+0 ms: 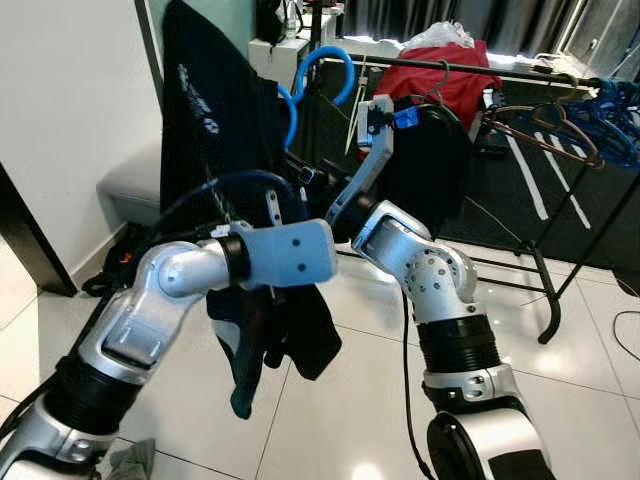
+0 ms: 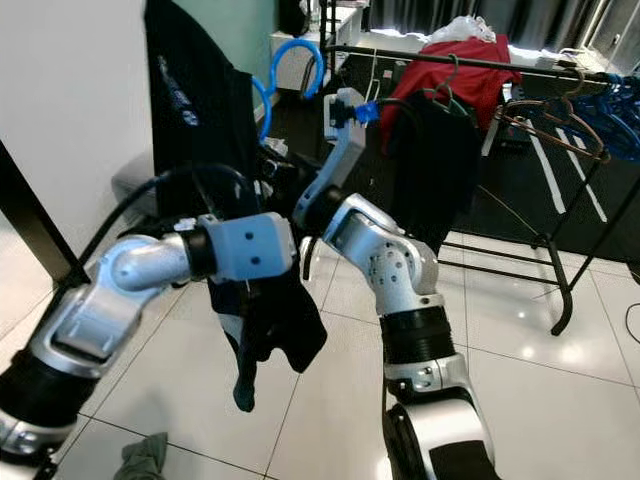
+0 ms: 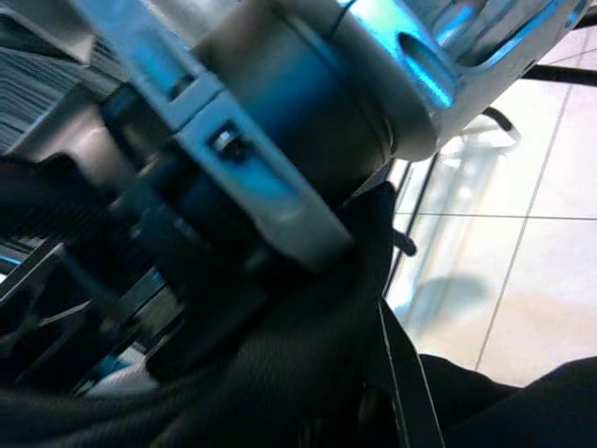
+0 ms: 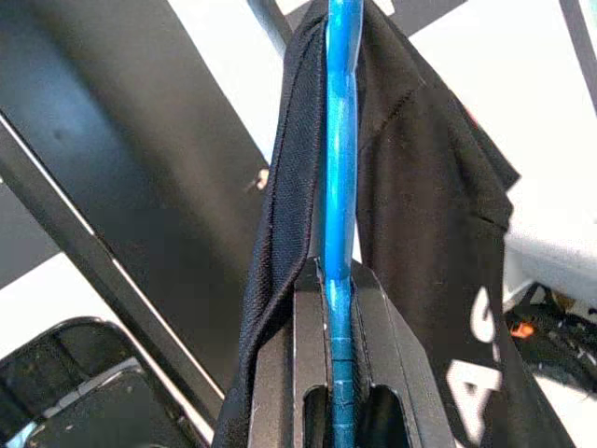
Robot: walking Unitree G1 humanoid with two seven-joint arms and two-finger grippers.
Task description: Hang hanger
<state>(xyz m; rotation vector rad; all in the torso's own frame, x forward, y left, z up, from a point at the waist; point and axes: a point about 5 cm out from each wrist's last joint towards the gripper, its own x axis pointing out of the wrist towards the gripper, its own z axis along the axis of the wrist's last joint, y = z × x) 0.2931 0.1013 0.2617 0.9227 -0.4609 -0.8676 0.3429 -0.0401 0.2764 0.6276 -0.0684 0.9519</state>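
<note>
Blue plastic hanger (image 1: 322, 78) in the upper centre of the left eye view, hook curling up near the top edge, a black T-shirt (image 1: 215, 150) with white lettering draped over it and trailing down well below mid-frame. Right gripper (image 4: 340, 359) clenched on the hanger — in the right wrist view the blue bar runs straight up between the two black fingers (image 4: 280, 373), black fabric folded over both sides of it. Left gripper (image 3: 233, 308) tucked behind its pale blue wrist housing at frame centre, pressed into the dark cloth; cannot tell whether its fingers are apart or closed, the left wrist view being blurred metal and black fabric.

Black clothes rail (image 1: 480, 70) across the upper right, well apart from the hanger and to its right. On the rail: a red garment (image 1: 455, 80), a black garment (image 1: 435, 160) on a dark hanger just beside the right arm's raised forearm, and a brown hanger (image 1: 545, 125) farther right with blue hangers (image 1: 610, 125) at the frame edge. White tiled floor (image 1: 350, 400) below; a grey-green rag (image 2: 145, 455) at the lower left of the right eye view. White wall (image 1: 70, 100) filling the upper left.

Weave and stitched hem of the shirt readable in the right wrist view alone — from the head views just a dark mass.
</note>
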